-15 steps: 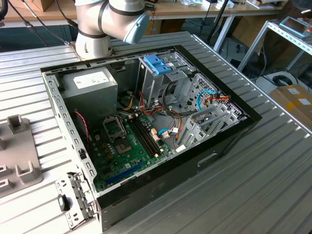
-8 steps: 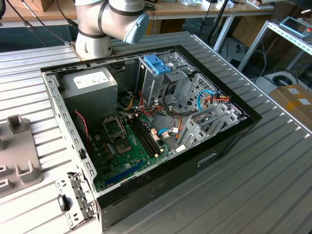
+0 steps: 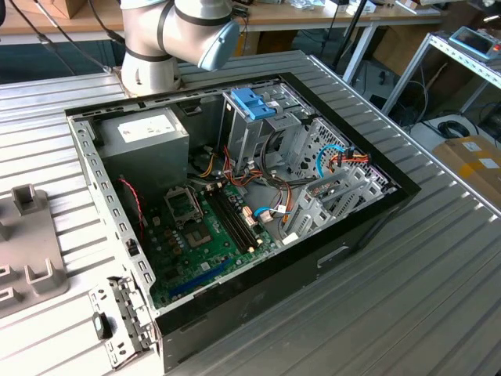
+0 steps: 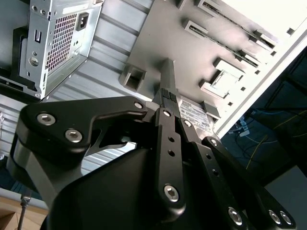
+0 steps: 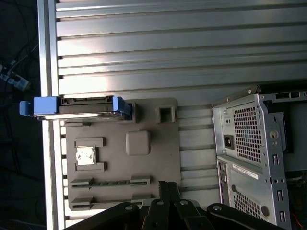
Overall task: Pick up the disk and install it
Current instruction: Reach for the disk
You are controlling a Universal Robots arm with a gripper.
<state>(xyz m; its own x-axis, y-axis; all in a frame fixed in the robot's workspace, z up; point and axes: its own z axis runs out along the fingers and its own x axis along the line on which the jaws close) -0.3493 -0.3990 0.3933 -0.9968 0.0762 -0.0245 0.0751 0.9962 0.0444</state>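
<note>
In the exterior view, the arm [image 3: 176,35] is standing at the far end of a ribbed metal table [image 3: 407,258], behind an open computer case [image 3: 258,266]. Inside the case, a grey power-supply box [image 3: 145,137] is sitting near a silver drive cage [image 3: 270,137] that is carrying a blue latch [image 3: 252,103], and a green motherboard [image 3: 203,235] is lying on the floor of the case. A grey fixture plate [image 3: 27,258] is lying on the table at the exterior view's left, near the case.

In the second wrist view, the gripper [image 4: 167,67] is pointing at the fixture plate [image 4: 158,38]. Its black fingers [image 4: 168,88] are pressing together, with nothing between them. The disk [image 4: 194,111] is showing from behind the gripper's links as a grey face with a white label. It is sitting at the plate's edge, off to one side of the closed jaws and not between them.

In the first wrist view, the disk [image 5: 76,108] is standing on its long edge at the rim of the plate [image 5: 158,143], with light-blue rail ends showing at both ends. The gripper [image 5: 168,184] is hanging over the opposite side of the plate, jaws closed and empty. The disk is lying well apart from them, with a square pad [image 5: 137,142] and a small silver chip [image 5: 85,155] sitting in between. The case's perforated rear [image 5: 249,139] is standing beside the plate.
</note>
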